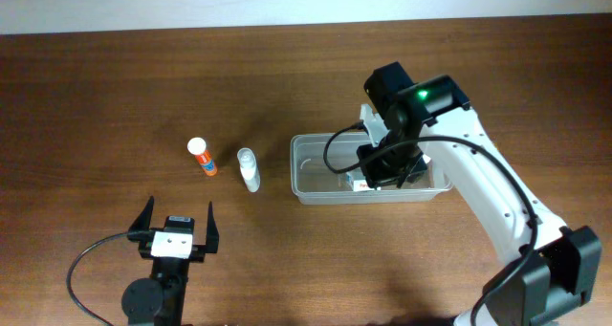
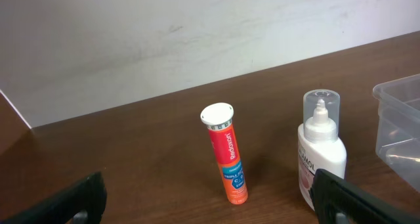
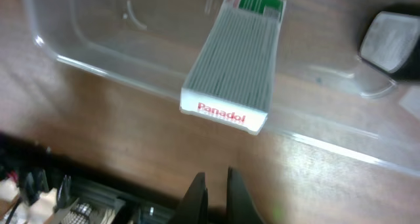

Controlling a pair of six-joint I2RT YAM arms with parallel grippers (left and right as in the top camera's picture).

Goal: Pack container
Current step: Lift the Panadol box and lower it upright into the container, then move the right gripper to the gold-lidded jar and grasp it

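Note:
The clear plastic container [image 1: 316, 187] stands right of the table's middle. A grey Panadol box [image 3: 233, 60] lies inside it; in the overhead view only its red-and-white end [image 1: 360, 184] shows under the arm. My right gripper [image 3: 216, 184] is shut and empty, above the container's near wall [image 3: 118, 60], a little back from the box. An orange tube [image 1: 202, 158] and a white bottle [image 1: 249, 169] stand left of the container. My left gripper [image 1: 179, 226] is open and empty, short of both; the tube [image 2: 226, 155] and the bottle [image 2: 321, 148] stand ahead of its fingers [image 2: 207, 199].
The container's corner [image 2: 397, 119] shows at the right edge of the left wrist view. A pale wall runs behind the table's far edge. The table's edge, with cables and clutter below it [image 3: 59, 191], shows in the right wrist view.

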